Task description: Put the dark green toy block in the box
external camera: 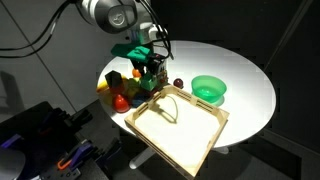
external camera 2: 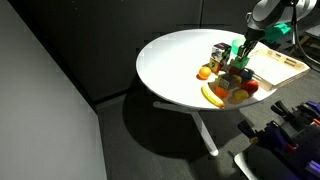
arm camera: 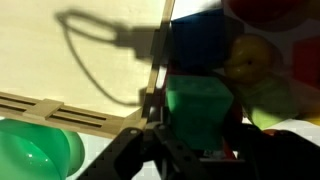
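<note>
The dark green toy block (arm camera: 200, 110) sits between my gripper's fingers (arm camera: 198, 150) in the wrist view, and the fingers press on its sides. In both exterior views the gripper (external camera: 150, 66) (external camera 2: 240, 58) is low over the pile of toys beside the box's near edge. The box is a shallow light wood tray (external camera: 215, 118) (external camera 2: 292, 69); its wall (arm camera: 60, 112) runs just left of the block. The thin dark shadow of my cable lies on its pale bottom.
A blue block (arm camera: 200, 40) and a yellow toy (arm camera: 250, 62) lie right behind the green block. A banana (external camera 2: 212, 96), an orange (external camera 2: 204, 72) and red pieces (external camera: 120, 100) crowd the pile. A bright green bowl (external camera: 209, 88) stands beyond the tray.
</note>
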Controlling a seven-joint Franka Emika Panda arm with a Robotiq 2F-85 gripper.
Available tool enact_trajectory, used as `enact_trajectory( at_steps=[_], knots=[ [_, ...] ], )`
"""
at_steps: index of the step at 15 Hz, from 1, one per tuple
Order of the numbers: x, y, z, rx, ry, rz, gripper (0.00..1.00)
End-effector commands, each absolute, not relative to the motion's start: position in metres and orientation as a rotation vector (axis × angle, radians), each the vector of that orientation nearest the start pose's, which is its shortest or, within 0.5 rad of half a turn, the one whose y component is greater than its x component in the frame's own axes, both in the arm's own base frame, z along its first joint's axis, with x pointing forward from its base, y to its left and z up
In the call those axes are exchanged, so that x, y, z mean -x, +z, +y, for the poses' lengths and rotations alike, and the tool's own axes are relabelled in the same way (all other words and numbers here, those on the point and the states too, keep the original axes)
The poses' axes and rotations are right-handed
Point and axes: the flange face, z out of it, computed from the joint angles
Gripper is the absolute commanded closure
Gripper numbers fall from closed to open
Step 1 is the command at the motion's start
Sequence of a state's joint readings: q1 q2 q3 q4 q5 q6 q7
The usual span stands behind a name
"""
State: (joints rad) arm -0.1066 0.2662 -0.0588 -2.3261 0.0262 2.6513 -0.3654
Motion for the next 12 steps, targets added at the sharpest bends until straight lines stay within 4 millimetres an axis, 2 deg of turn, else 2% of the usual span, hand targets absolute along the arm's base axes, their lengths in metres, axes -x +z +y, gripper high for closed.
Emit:
enact_trajectory(
  at_steps=[1, 6, 12],
  knots=[
    [-0.523, 0.250, -0.091, 3.151, -0.144, -0.301, 0.73],
    [-0.522, 0.253, -0.105, 3.150, -0.151, -0.263, 0.73],
    [-0.512, 0.251, -0.149, 3.161, -0.146, -0.139, 0.73]
  ],
)
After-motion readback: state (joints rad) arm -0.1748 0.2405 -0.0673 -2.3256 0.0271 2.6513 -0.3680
